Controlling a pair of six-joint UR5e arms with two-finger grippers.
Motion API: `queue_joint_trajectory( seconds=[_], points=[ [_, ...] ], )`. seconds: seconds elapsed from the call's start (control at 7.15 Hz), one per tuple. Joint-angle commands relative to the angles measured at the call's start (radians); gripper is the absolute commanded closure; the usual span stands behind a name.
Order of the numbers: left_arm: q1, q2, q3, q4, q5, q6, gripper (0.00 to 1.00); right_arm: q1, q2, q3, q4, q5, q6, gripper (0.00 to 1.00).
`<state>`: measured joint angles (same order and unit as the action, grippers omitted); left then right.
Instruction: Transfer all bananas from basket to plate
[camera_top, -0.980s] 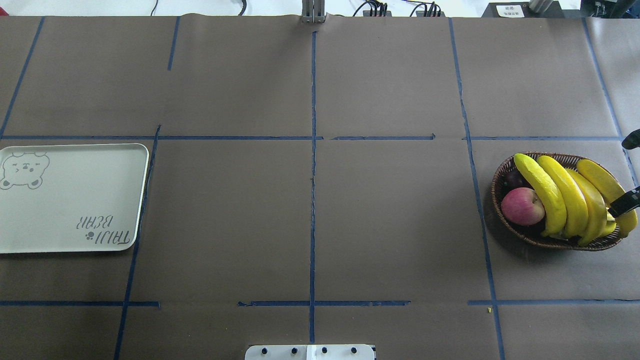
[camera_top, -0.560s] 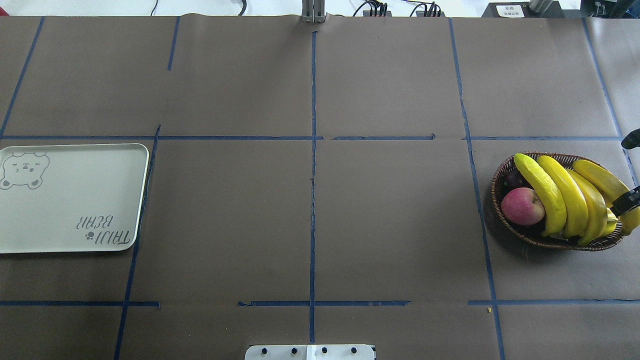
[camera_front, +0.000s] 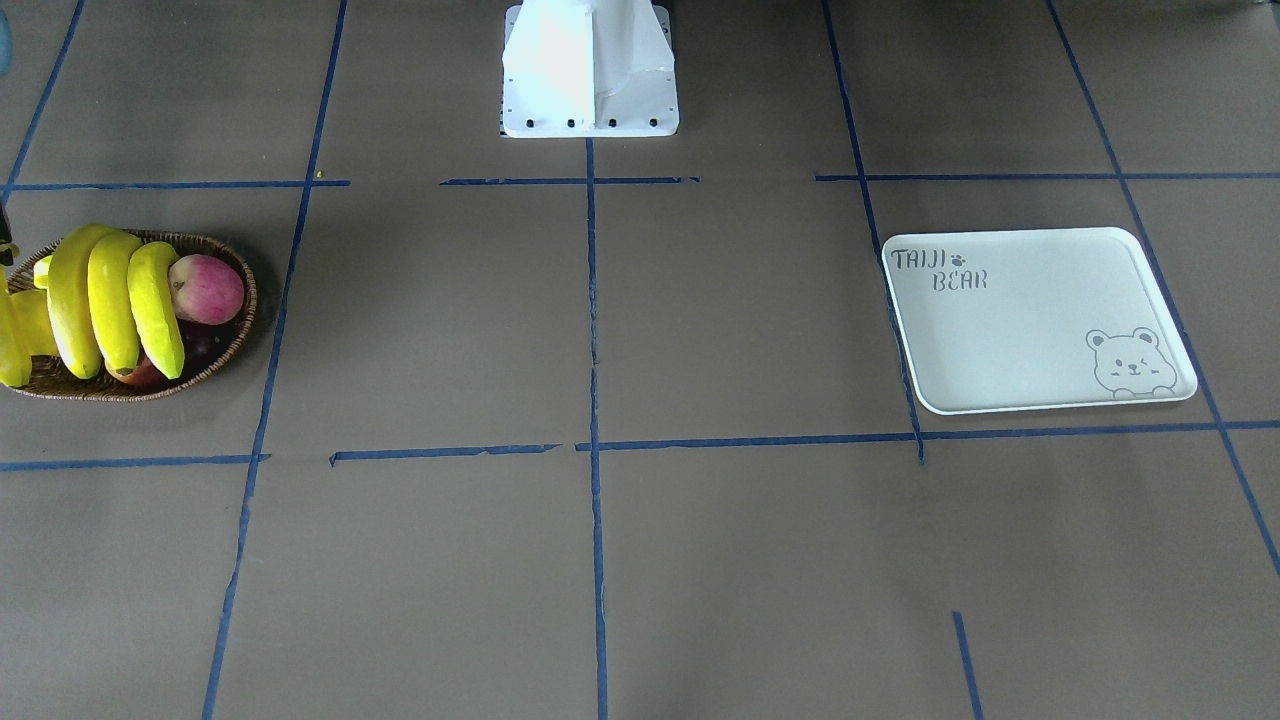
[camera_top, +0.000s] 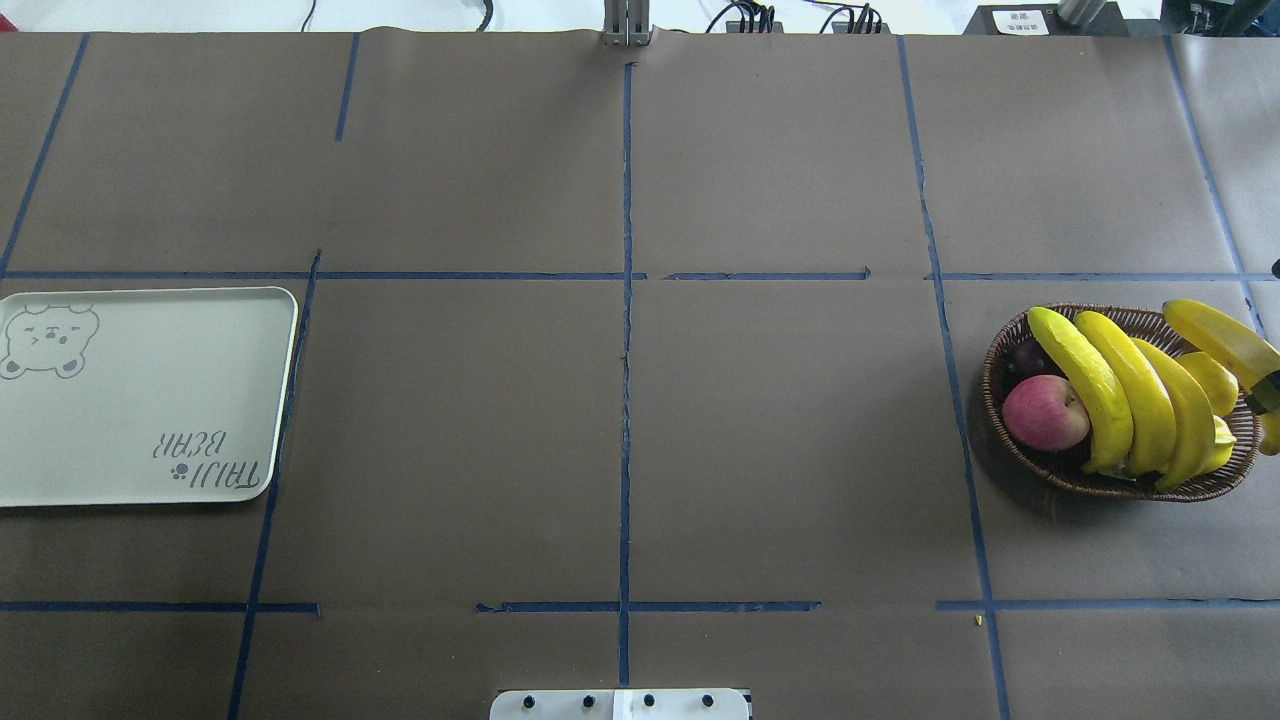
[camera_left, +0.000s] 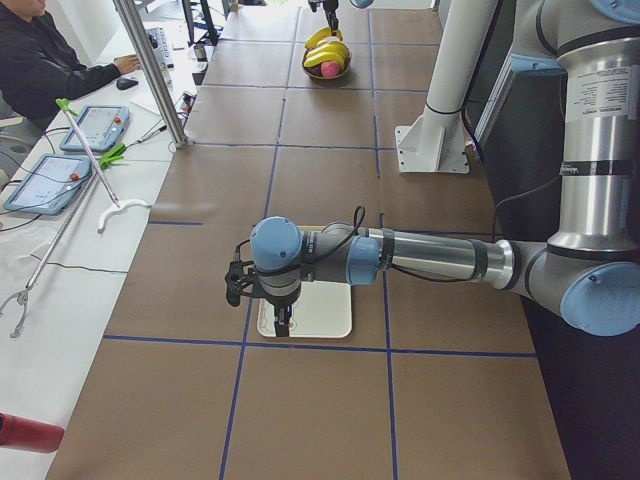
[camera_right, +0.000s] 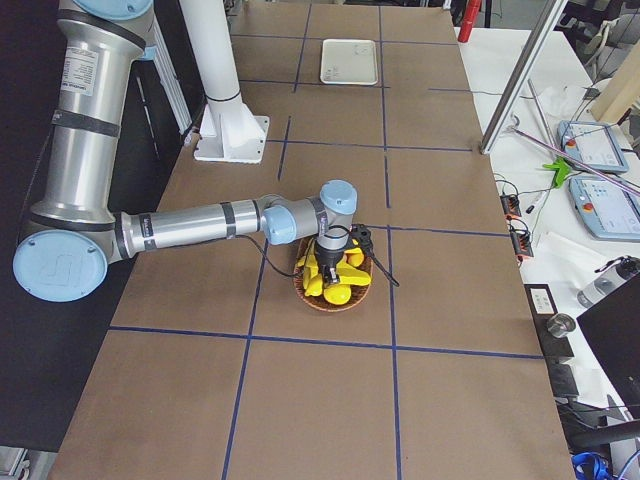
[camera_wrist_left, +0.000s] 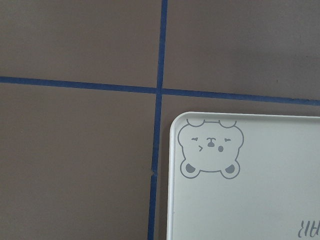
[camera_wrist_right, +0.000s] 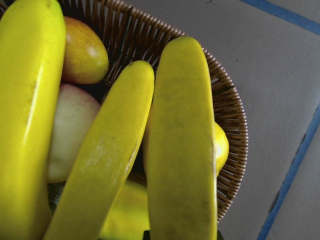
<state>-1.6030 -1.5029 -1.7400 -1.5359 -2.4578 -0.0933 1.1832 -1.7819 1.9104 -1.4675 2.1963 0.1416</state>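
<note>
Front view: a shallow oval brown wicker basket (camera_front: 240, 325) sits at one end of the brown surface (camera_front: 450, 330). It holds three long curved bright-yellow bananas (camera_front: 100, 300) beside a red apple (camera_front: 205, 288). The white rounded-rectangle plate (camera_front: 1030, 330) printed TAIJI BEAR lies well apart.

Overhead: a fourth banana (camera_top: 1215, 335) tilts out past the basket's rim.

Left side view: the left tool (camera_left: 283, 322) hangs over the plate; I cannot tell whether it is released or clenched.

Right side view: the right tool (camera_right: 329, 268) points down over the basket.

Right wrist: it grasps the fourth banana.
</note>
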Motion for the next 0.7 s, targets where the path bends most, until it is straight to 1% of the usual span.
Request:
queue_joint_trajectory(
  seconds=[0.0, 0.14, 0.28, 0.42, 0.56],
  points=[
    [0.0, 0.0, -0.016, 0.0, -0.001, -0.002, 0.0, 0.143, -0.007, 0.037, -0.001, 0.002, -0.01, 1.0],
    [0.002, 0.0, -0.044, -0.001, 0.0, -0.002, 0.0, 0.144, 0.018, 0.073, -0.007, 0.022, 0.009, 1.0],
    [0.011, -0.005, -0.09, -0.003, 0.0, -0.031, 0.0, 0.144, 0.092, 0.059, -0.01, 0.142, 0.076, 1.0],
    [0.061, -0.016, -0.137, -0.013, 0.0, -0.143, 0.01, 0.141, 0.184, 0.061, -0.008, 0.201, 0.245, 1.0],
    [0.128, -0.017, -0.171, -0.076, -0.001, -0.28, 0.01, 0.1, 0.259, 0.067, 0.002, 0.229, 0.436, 1.0]
  ],
)
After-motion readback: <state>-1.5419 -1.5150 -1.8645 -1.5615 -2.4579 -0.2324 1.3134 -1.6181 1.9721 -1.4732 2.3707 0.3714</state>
